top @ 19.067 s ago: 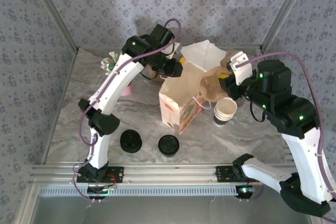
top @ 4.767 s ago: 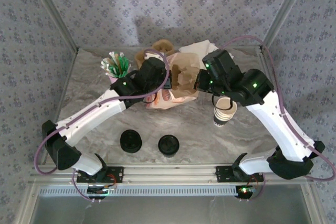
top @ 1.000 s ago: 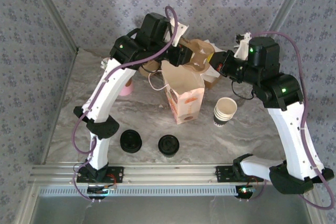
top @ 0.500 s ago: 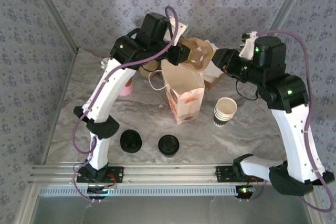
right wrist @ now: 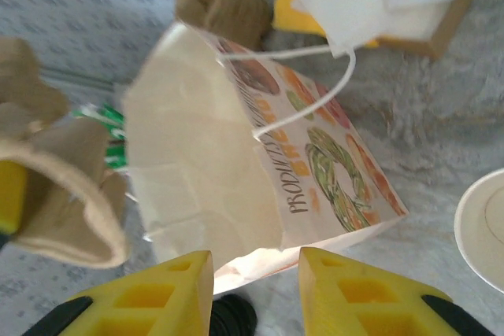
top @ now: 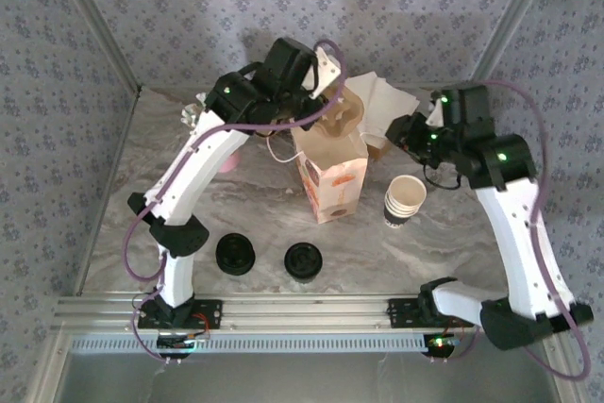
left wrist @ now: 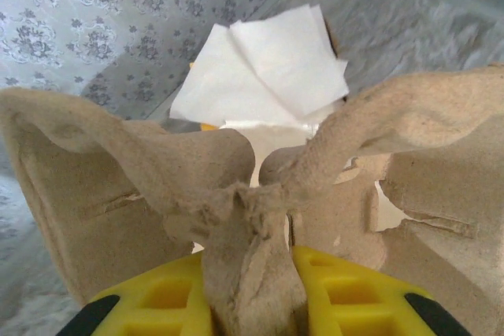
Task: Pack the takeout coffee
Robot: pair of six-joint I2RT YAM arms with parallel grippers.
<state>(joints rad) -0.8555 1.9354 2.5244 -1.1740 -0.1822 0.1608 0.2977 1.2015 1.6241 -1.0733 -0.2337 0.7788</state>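
Left fingers (left wrist: 169, 298) on cardboard carrier (left wrist: 94, 171)

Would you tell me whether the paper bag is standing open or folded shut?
Open and upright: the paper bag stands with mouth spread, pale inside showing.

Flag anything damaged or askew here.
The pulp cup carrier looks crushed. The left gripper pinches its centre ridge, which is creased and frayed where the fingers bite. It hangs over the mouth of the open paper bag, not yet inside.
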